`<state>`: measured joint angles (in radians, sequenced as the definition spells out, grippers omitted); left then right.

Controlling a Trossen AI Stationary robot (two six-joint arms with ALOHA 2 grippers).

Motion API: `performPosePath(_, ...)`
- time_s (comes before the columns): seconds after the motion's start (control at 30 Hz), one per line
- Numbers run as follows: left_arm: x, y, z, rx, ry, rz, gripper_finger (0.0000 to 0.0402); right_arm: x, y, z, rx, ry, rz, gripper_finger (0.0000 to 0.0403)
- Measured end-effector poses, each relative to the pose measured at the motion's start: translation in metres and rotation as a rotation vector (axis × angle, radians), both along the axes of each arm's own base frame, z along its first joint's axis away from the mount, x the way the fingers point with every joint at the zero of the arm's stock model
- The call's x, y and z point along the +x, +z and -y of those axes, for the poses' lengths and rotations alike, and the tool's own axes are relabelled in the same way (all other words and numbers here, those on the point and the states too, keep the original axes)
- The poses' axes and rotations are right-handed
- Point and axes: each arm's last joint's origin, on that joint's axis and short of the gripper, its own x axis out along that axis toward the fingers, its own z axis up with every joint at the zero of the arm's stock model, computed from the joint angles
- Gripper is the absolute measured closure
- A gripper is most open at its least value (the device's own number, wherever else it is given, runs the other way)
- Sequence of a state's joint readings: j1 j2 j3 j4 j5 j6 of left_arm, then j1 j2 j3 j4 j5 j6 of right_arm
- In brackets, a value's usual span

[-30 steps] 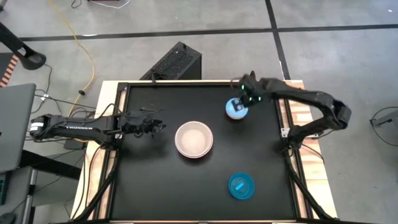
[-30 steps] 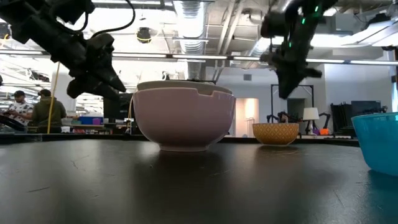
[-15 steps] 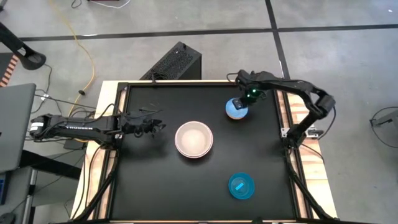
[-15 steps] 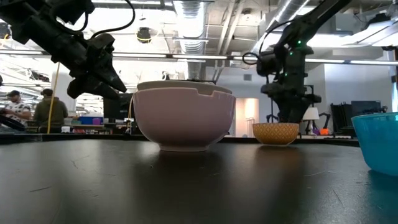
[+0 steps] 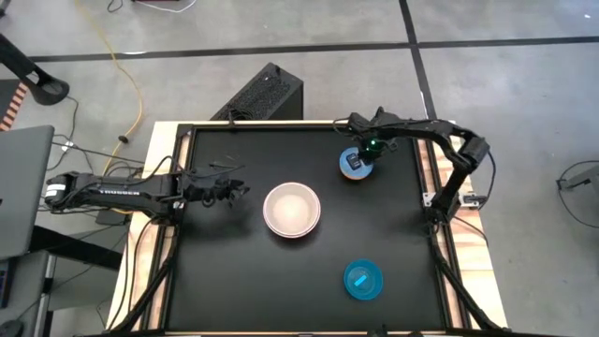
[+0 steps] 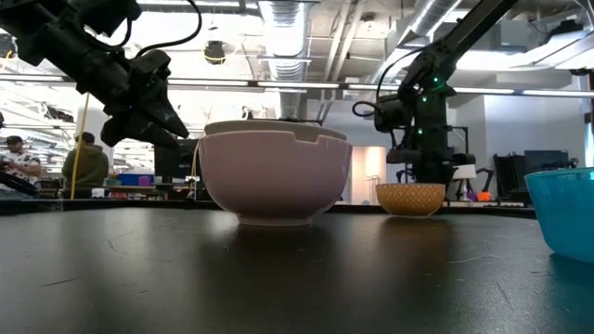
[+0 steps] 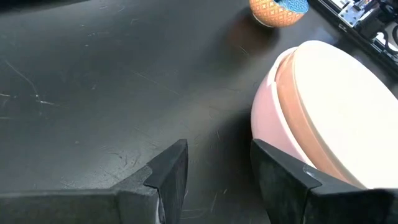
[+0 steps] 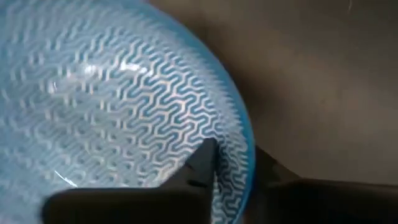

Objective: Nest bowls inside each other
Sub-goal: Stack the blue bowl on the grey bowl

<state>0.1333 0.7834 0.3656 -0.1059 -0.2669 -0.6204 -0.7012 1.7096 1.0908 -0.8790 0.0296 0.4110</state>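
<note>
A black table top (image 5: 225, 271) with a raised dark rim fills the middle of the high view. A stack of nested bowls (image 5: 292, 210), pale pink outside and cream inside, sits near its centre. A small light blue bowl (image 5: 353, 163) stands at the upper right. A bright teal-blue bowl (image 5: 363, 281) sits at the lower right.

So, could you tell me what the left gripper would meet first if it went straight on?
Probably the stacked pink bowl; the left gripper points just beside its near wall, so it might only graze it.
</note>
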Motion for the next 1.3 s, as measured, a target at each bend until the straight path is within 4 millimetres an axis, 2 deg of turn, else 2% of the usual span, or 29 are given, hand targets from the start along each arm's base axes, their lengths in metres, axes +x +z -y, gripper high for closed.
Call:
performPosePath(0.1, 0.0, 0.0, 0.0, 0.003, -0.012, -0.003, 0.0237, -0.001, 0.007, 0.001, -0.022, -0.003, 0.028, 0.0388)
performPosePath(0.2, 0.0, 0.0, 0.0, 0.006, -0.014, -0.005, 0.0237, -0.006, 0.014, 0.001, -0.029, -0.027, 0.047, 0.0388)
performPosePath(0.3, 0.0, 0.0, 0.0, 0.018, -0.021, -0.01, 0.0237, -0.012, 0.032, -0.005, -0.066, -0.059, 0.083, 0.0392)
performPosePath(0.43, 0.0, 0.0, 0.0, 0.037, -0.032, -0.018, 0.0237, -0.013, 0.06, -0.024, -0.105, -0.083, 0.188, 0.0399)
performPosePath(0.57, 0.0, 0.001, 0.0, 0.062, -0.047, -0.023, 0.0237, -0.009, 0.086, -0.053, -0.126, -0.109, 0.321, 0.04)
performPosePath(0.8, 0.001, 0.001, 0.0, 0.102, -0.08, -0.03, 0.0237, 0.022, 0.113, -0.113, -0.092, -0.099, 0.602, 0.04)
performPosePath(1.0, 0.002, 0.002, 0.001, 0.133, -0.134, -0.033, 0.0237, 0.058, 0.128, -0.151, -0.036, -0.107, 0.864, 0.0401)
performPosePath(1.17, 0.003, 0.004, -0.001, 0.146, -0.18, -0.014, 0.0237, 0.087, 0.149, -0.177, -0.013, -0.072, 0.903, 0.0401)
performPosePath(1.3, 0.003, 0.004, -0.001, 0.155, -0.192, -0.018, 0.0237, 0.118, 0.159, -0.19, -0.005, -0.024, 0.868, 0.0401)
